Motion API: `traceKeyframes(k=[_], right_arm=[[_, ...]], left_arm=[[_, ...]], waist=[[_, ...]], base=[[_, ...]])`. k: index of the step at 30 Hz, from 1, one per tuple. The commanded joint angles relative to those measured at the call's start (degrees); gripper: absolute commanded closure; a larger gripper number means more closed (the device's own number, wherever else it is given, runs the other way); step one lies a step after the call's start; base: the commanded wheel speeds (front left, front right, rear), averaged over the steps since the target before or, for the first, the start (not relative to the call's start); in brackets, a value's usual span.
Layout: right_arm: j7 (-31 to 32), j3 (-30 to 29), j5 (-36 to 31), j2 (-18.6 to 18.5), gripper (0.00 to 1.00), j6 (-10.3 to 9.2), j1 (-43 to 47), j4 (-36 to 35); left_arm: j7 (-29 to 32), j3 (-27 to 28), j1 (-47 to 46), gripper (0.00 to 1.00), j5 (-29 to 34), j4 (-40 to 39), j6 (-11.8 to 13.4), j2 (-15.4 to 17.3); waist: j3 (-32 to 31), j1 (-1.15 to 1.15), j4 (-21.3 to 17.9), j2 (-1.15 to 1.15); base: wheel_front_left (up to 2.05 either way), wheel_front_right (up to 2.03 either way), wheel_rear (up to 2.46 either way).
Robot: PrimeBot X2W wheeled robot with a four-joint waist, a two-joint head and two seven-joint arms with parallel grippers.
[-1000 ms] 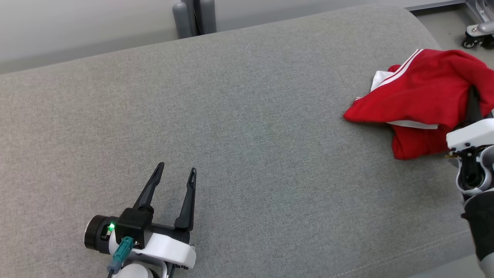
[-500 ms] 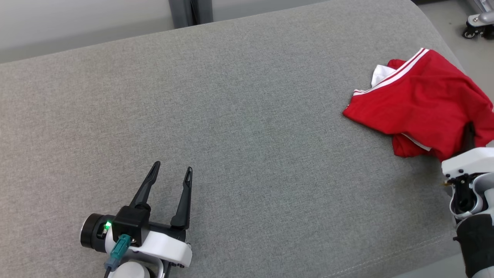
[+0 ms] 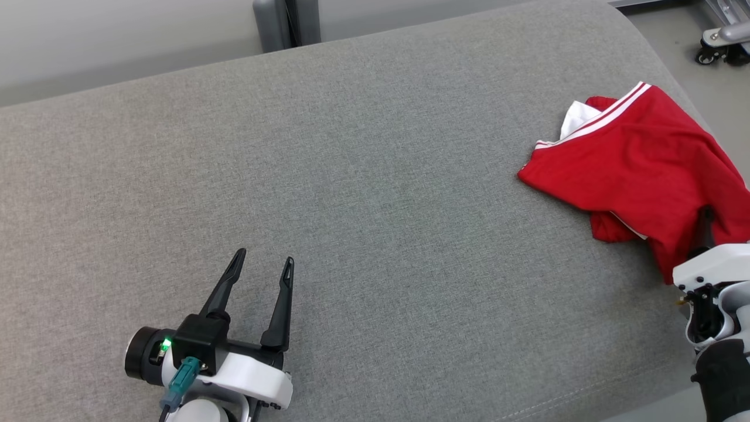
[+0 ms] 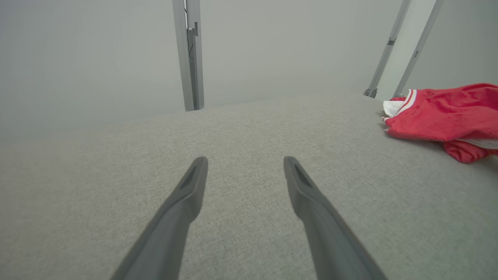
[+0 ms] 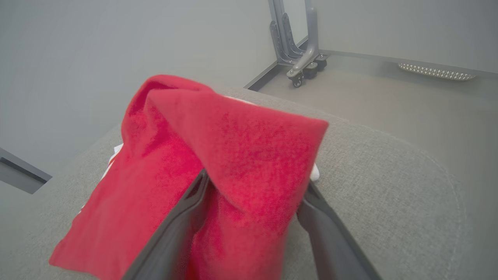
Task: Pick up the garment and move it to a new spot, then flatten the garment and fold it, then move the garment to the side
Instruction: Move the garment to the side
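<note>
The red garment, trimmed with white stripes, lies in a rumpled heap at the right end of the grey surface, close to that end's rounded corner. It is neither flat nor folded, so this looks like a working spot rather than its finished place. Most of the cloth rests on the surface. One part rises off it as a fold, propped by the right gripper, which reaches in from the surface's near-right edge. Its jaws stand wide apart, and the raised fold hangs over and between them, covering both tips. Nothing in the right wrist view shows the cloth pinched. I judge it to be merely draped there, so the surface bears the heap's weight and the fold would likely slide off if the arm drew away.

The left gripper hovers low over the near-left part of the surface, jaws open and empty, pointing toward the surface's far edge. The garment is well apart from those jaws, off toward the surface's right end. That parked pose probably leaves the middle of the surface free for spreading the cloth. By my reading, flattening and folding are not yet done.
</note>
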Motion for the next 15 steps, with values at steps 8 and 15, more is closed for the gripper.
traceKeyframes(k=[8,15], right_arm=[[-0.3,-7.5,-8.2,-1.1,0.00,0.01,0.9,-0.1],[-0.3,-13.7,-15.3,1.2,0.00,0.01,1.6,-5.4]], left_arm=[[0.0,-0.2,0.7,0.00,-1.0,0.1,0.3,0.3],[0.0,-0.2,1.1,0.00,-1.3,0.1,0.6,0.3]], waist=[[-1.6,0.00,-0.6,0.00],[-2.5,0.00,-1.4,0.00]], base=[[0.00,0.00,0.00],[0.00,0.00,0.00]])
